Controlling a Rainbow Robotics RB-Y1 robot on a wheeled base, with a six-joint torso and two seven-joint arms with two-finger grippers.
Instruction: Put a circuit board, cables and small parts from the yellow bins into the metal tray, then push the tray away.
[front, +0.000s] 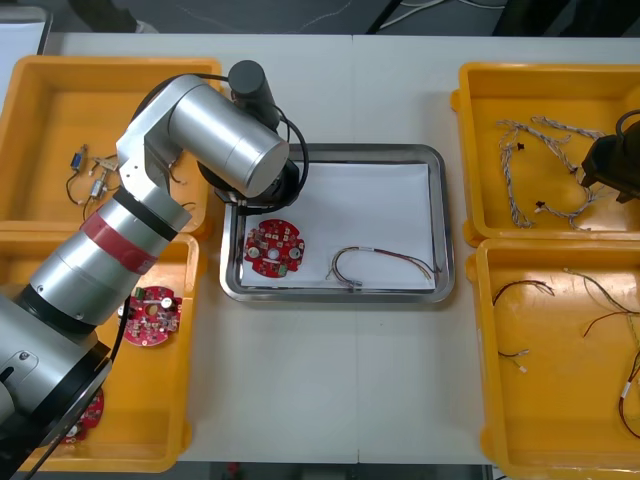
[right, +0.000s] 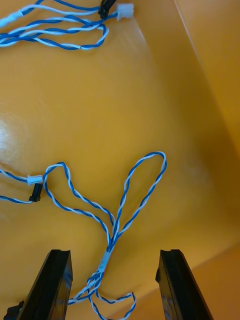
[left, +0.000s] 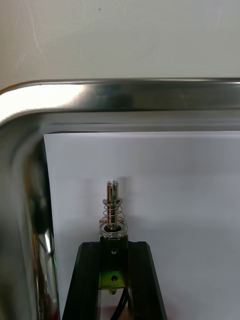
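Circuit board (front: 274, 248), round and red, lies in the near left of the metal tray (front: 447, 220), with a thin cable (front: 385, 258) to its right. Left gripper (left: 114, 247) is over the tray's far left corner, fingers clamped on a small metal part (left: 114, 210) above the white inside. Right gripper (right: 115, 255) hangs spread open over a twisted blue and white cable (right: 132, 200) in the far right yellow bin (right: 150, 100).

Left arm (front: 215, 135) above metal tray (front: 370, 149), red circuit board (front: 274, 248) and cable (front: 385, 254) inside

Circuit board (front: 274, 248), cable (front: 380, 262) in tray (front: 380, 205)
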